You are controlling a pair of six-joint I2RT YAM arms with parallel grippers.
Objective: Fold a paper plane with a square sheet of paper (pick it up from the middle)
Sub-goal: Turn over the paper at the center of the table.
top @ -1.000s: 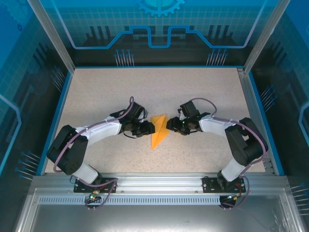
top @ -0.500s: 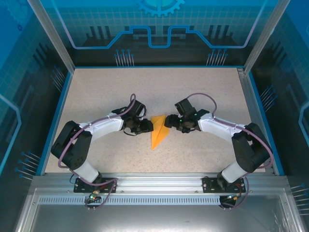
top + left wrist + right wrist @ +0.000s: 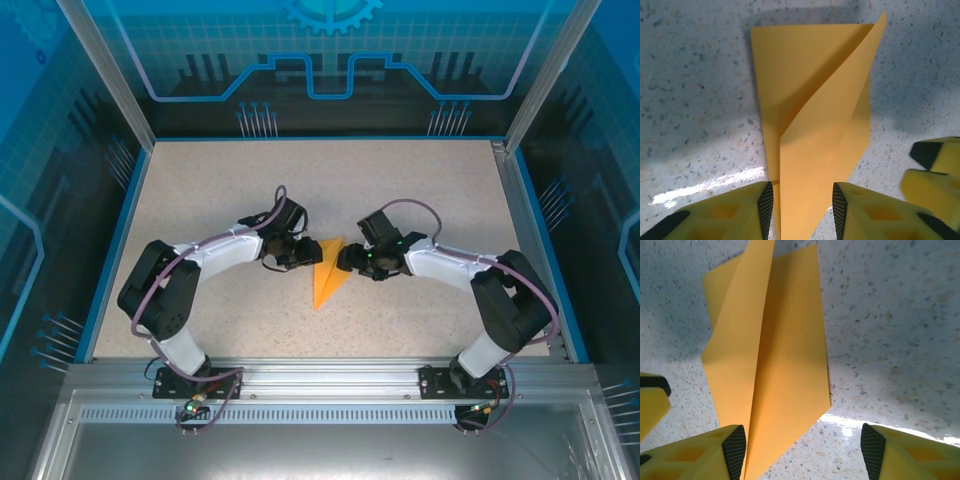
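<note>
Left fingers (image 3: 740,215) stand partly open at the bottom edge of the left wrist view, one on each side of the narrow end of the paper (image 3: 815,125), with a clear gap between the pads; nothing is pinched. Right fingers (image 3: 890,455) are spread wide at the bottom of the right wrist view, with the paper's pointed end running down beside one of them and bare desk (image 3: 420,190) under the other. In the top view the paper lies near the middle of the frame as a folded triangle, point toward the bottom, with both sets of fingers close against its upper end from left and right. One layer is not flat: a flap stands up off the layer beneath and casts a shadow. Judged risks: a press on that raised flap could set the crease off line, because the layers are not squared to each other. The thin paper may slide on the smooth desk if one side pushes without the other pinning it. The two sets of fingers are very near each other, so a careless inward move could make them collide or crumple the paper.
</note>
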